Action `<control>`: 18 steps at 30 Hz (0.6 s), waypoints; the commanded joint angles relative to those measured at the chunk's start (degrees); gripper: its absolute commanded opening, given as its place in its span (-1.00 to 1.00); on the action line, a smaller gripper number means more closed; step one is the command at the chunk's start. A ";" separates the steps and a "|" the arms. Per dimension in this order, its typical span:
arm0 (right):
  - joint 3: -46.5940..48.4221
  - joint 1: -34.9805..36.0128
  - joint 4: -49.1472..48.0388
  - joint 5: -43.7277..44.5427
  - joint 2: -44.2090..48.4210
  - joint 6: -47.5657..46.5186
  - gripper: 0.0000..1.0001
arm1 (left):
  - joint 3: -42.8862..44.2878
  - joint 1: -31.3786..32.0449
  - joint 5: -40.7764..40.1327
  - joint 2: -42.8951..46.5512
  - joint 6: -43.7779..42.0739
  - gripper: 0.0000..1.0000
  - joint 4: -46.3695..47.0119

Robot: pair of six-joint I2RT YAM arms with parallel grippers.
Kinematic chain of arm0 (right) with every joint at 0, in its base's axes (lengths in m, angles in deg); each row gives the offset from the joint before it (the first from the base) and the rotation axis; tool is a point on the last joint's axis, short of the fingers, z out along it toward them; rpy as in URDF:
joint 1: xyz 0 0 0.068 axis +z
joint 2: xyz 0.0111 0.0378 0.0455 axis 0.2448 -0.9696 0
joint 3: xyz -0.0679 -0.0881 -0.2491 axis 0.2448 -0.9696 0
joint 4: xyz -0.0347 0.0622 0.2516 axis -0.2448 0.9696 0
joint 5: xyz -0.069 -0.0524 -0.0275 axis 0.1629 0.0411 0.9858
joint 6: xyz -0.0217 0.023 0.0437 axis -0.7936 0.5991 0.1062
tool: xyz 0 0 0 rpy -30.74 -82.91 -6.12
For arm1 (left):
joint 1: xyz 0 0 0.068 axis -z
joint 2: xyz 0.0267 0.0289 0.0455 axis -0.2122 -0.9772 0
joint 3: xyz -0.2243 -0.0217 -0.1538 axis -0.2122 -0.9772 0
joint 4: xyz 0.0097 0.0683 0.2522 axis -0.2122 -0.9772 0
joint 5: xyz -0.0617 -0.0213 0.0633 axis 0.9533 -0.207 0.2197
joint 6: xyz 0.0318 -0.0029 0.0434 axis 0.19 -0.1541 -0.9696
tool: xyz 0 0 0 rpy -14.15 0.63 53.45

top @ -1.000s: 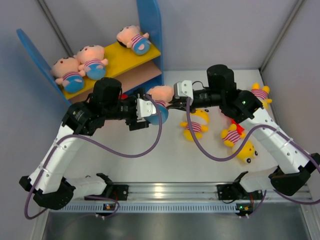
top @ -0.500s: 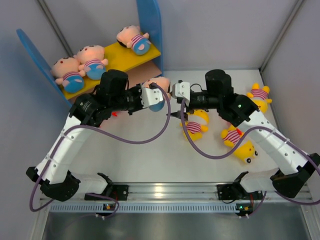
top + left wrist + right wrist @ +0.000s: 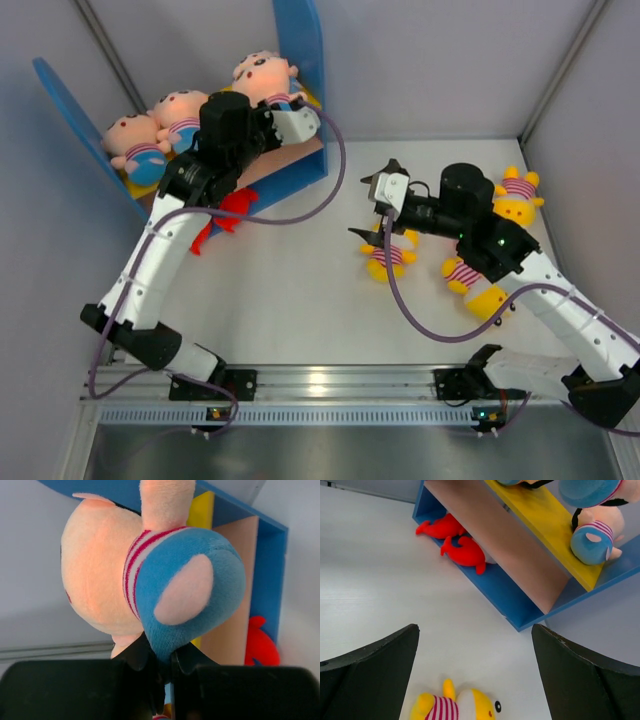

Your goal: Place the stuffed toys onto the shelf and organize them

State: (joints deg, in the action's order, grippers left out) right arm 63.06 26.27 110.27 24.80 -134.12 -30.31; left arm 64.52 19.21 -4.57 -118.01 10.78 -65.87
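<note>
step in hand: the left arm carries one toy to the shelf (image 3: 302, 42); setting it down looks like the next move.
left gripper (image 3: 161, 655): jaws pinched shut on a fold of the blue bottom of a pink-faced doll (image 3: 150, 580), with its head pointing away from the wrist.
toy position: the doll is held over the yellow upper board, in front of the doll seated near the blue side panel. I cannot tell whether it touches the board.
right gripper (image 3: 376, 200): jaws spread wide and holding nothing, above a yellow striped-shirt toy (image 3: 390, 250) lying on the table (image 3: 300, 300).
on the shelf: two pink-faced dolls (image 3: 135, 140) sit at the far end of the upper board, and a third (image 3: 592, 542) sits at the end near the panel. Two red monsters lie at the foot of the rack.
how to do it well: aim for bare yellow board between the seated dolls, and lower until the blue bottom bears on the board before opening. The pinch is small, so the doll may swing; move slowly.
risk: the wrist could nudge the neighbouring dolls off the edge. Withdraw straight back.
</note>
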 commanded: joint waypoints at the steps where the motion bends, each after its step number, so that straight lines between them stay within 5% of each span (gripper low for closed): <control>1: -0.83 -0.72 -3.84 -0.08 1.67 0.97 0.90 | 6.90 -6.57 -2.02 -6.35 -2.74 -1.00 9.35; 8: -3.03 -0.63 -3.22 -0.43 3.17 0.71 0.90 | 9.64 -14.14 -0.80 -13.75 -6.87 -1.00 16.74; 18: -6.46 -0.72 -4.45 -2.02 5.54 1.41 0.91 | 10.09 -17.22 1.67 -19.21 -9.60 -1.00 17.53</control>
State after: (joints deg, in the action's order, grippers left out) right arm 57.05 26.16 108.76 24.34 -130.60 -29.78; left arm 71.62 2.73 -4.17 -137.53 2.98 -53.56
